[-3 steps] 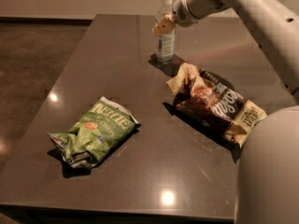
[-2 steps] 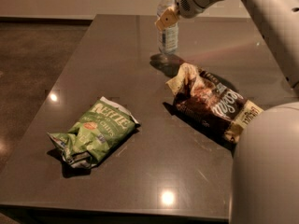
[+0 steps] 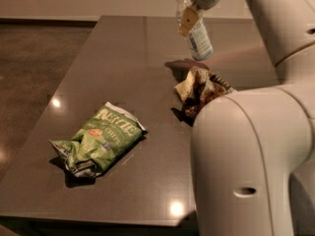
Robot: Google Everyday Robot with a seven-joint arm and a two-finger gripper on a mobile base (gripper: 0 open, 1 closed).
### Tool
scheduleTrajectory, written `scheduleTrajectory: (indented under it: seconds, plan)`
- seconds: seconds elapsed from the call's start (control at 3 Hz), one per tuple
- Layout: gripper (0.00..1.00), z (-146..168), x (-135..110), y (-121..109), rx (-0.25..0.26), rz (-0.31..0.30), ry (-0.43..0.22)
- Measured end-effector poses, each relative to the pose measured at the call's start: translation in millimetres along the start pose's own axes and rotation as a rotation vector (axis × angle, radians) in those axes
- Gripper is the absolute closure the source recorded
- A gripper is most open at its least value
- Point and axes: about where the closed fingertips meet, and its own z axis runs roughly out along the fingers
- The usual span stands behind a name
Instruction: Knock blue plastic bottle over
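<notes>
The blue plastic bottle (image 3: 197, 33) is at the far side of the dark table (image 3: 123, 58). It is tilted, with its white cap up and to the left and its base swung to the right. Its base seems to be just off the tabletop, above a dark shadow. My gripper (image 3: 189, 17) is closed around the bottle's middle, well below the cap, reaching in from the top of the view. The wrist above it is cut off by the top edge.
A green chip bag (image 3: 101, 139) lies at the front left of the table. A brown snack bag (image 3: 202, 90) lies right of centre, half hidden by my white arm (image 3: 251, 156), which fills the lower right.
The bottle stood upright before. It is now tilted, and its base has shifted to the right. My gripper has moved up and to the right with it, and my arm now covers more of the brown bag.
</notes>
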Motion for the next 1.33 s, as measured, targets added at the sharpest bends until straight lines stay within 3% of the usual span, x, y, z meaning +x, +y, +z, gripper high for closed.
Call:
scheduleTrajectory:
  seconds: [0.33,0.67,1.0,1.33]
  plan:
    - [0.97,21.3,14.2,2.9,-0.015,-0.059,0.143]
    - [0.74,32.0,13.7,3.7,-0.013,-0.105,0.195]
    - [0.43,44.9,9.7,8.5,-0.024,-0.163,0.233]
    - [0.20,51.0,9.3,10.9,-0.032,-0.190,0.249]
